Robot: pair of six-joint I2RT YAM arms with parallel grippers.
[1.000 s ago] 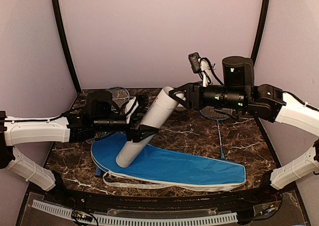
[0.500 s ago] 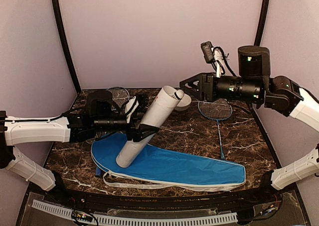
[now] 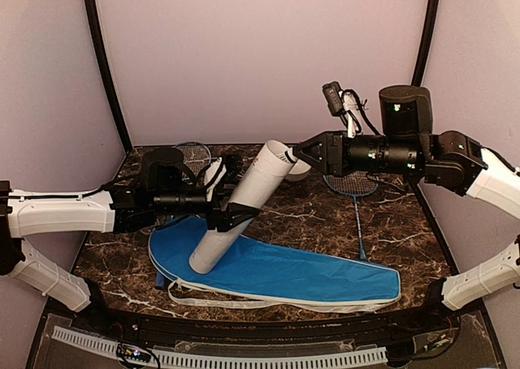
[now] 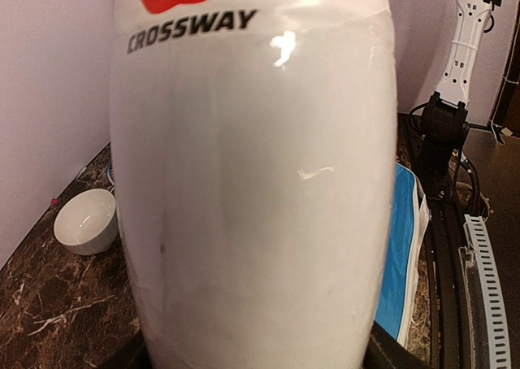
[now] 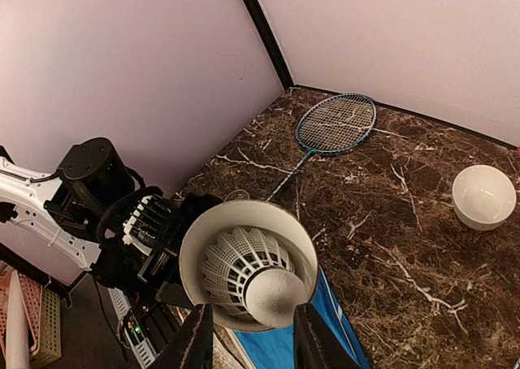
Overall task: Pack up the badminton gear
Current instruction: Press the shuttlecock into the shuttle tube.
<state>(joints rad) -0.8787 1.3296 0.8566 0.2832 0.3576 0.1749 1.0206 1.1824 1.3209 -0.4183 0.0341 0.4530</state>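
Loading step: long white tube (image 3: 262, 180) clamped aslant in left gripper (image 3: 231, 214), base over long blue white-trimmed racket cover (image 3: 325, 275); white plastic-mesh shuttlecock (image 5: 244, 273) seated in tube mouth; right gripper (image 5: 253, 322) part-open beside cork, holding nothing. Next, probably: nudge shuttlecock deeper along tube axis

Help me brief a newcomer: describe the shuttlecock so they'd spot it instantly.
Start at the long white tube leaning over the blue racket cover, held by the left claw. Its open top end holds the shuttlecock: the only mesh-skirted, cork-tipped thing, cork facing out.
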